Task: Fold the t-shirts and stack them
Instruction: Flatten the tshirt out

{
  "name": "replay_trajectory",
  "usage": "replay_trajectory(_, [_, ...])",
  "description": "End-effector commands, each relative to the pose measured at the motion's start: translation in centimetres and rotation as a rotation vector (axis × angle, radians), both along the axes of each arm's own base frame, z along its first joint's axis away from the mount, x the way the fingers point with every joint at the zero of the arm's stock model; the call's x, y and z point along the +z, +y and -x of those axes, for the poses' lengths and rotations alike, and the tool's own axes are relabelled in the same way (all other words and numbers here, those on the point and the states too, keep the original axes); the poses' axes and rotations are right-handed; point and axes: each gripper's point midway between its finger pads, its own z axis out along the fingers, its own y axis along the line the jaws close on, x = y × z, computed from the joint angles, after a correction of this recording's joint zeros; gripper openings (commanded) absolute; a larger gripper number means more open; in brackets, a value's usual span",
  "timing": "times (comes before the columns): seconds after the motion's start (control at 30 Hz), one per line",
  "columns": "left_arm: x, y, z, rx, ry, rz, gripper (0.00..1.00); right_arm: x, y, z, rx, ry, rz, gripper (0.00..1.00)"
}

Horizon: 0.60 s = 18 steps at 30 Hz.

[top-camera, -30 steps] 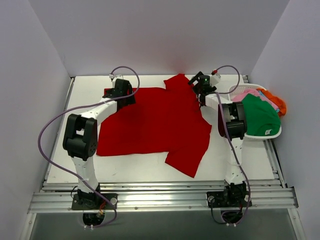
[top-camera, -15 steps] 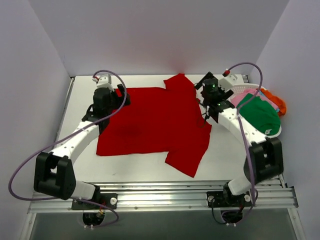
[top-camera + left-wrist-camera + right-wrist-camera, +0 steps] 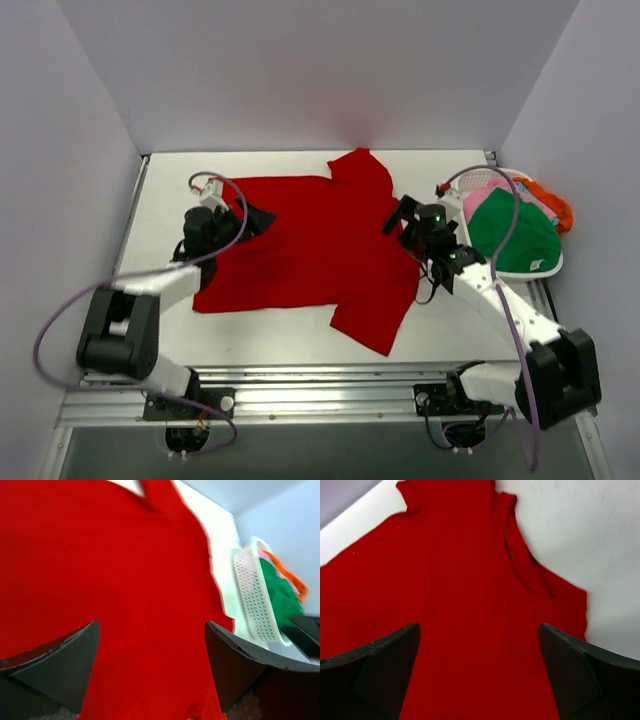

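- The red t-shirt lies spread flat in the middle of the worktop. One sleeve points to 12 o'clock and the other to 5 o'clock, so the body runs from 9 to 3 o'clock.
- The left pincer hovers over the shirt's 9 o'clock edge, jaws released and holding nothing; its wrist view shows only red cloth between the fingers.
- The right pincer hangs over the 3 o'clock edge, also spread wide and empty.
- The green t-shirt, the pink t-shirt and the orange t-shirt wait in the white basket at 3 o'clock of the worktop.
- The step in hand looks like taking hold for the first fold; nothing is folded yet.
- To do it well, each pincer should come straight down on an edge or corner and close on the cloth's full thickness, not a surface pucker.
- The two grips should sit on matching points, so the lifted edge travels level and lands square.
- A narrow crease lies near the 3 o'clock edge in the right wrist view; pulling the cloth lightly taut first should flatten it.
- Lifting low and moving slowly should keep the soft cloth from dragging out of shape.
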Motion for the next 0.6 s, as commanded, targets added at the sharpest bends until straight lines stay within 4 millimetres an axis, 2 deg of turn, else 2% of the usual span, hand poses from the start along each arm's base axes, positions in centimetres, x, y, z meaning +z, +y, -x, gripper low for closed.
replay_trajectory(0.0, [6.3, 3.3, 4.1, 0.230, -0.096, -0.172, 0.94, 3.1, -0.2, 3.7, 0.016, -0.018, 0.013, 1.00])
replay_trajectory(0.03, [6.0, 6.3, 4.5, 0.418, -0.056, -0.240, 0.94, 1.8, -0.9, 5.6, -0.012, 0.054, 0.035, 1.00])
replay_trajectory(0.07, [3.9, 6.0, 7.1, 0.411, 0.046, -0.315, 0.94, 2.4, -1.8, 6.6, -0.049, 0.039, 0.047, 1.00])
replay_trajectory(0.1, [5.3, 6.6, 8.7, 0.438, 0.055, -0.306, 0.96, 2.2, -1.4, 7.8, -0.039, 0.049, 0.050, 1.00])
replay_trajectory(0.13, [5.1, 7.0, 9.8, 0.459, 0.086, -0.323, 0.98, 0.6, -1.8, 9.5, -0.056, 0.103, 0.050, 1.00])
replay_trajectory(0.17, [3.6, 8.0, 11.6, 0.486, 0.159, -0.390, 0.98, 1.3, -1.9, 10.7, -0.061, 0.076, 0.019, 1.00])
replay_trajectory(0.23, [3.7, 8.4, 13.1, 0.494, 0.179, -0.410, 0.99, 0.3, -1.1, 13.0, -0.027, 0.097, -0.018, 1.00])
replay_trajectory(0.27, [2.5, 8.9, 14.2, 0.490, 0.224, -0.463, 0.99, -0.2, -1.2, 14.2, -0.038, 0.092, -0.071, 1.00])
replay_trajectory(0.33, [1.0, 9.3, 15.2, 0.480, 0.284, -0.514, 0.99, -1.9, -0.9, 16.0, -0.017, 0.125, -0.098, 0.99])
replay_trajectory(0.37, [-0.3, 9.4, 15.8, 0.468, 0.326, -0.542, 0.98, -3.7, -0.6, 17.1, -0.006, 0.162, -0.132, 0.99])
replay_trajectory(0.43, [-2.7, 9.5, 16.6, 0.453, 0.374, -0.559, 0.99, -5.6, 0.3, 18.0, 0.030, 0.207, -0.160, 0.97])
replay_trajectory(0.47, [-3.5, 9.2, 16.9, 0.451, 0.397, -0.541, 0.99, -7.6, 0.5, 18.7, 0.032, 0.254, -0.164, 0.97])
replay_trajectory(0.5, [-4.2, 8.9, 17.1, 0.436, 0.410, -0.537, 0.99, -8.1, 1.4, 18.8, 0.062, 0.269, -0.191, 0.96])
replay_trajectory(0.57, [-5.7, 8.4, 17.6, 0.416, 0.431, -0.526, 0.99, -9.8, 1.9, 19.6, 0.076, 0.323, -0.164, 0.95])
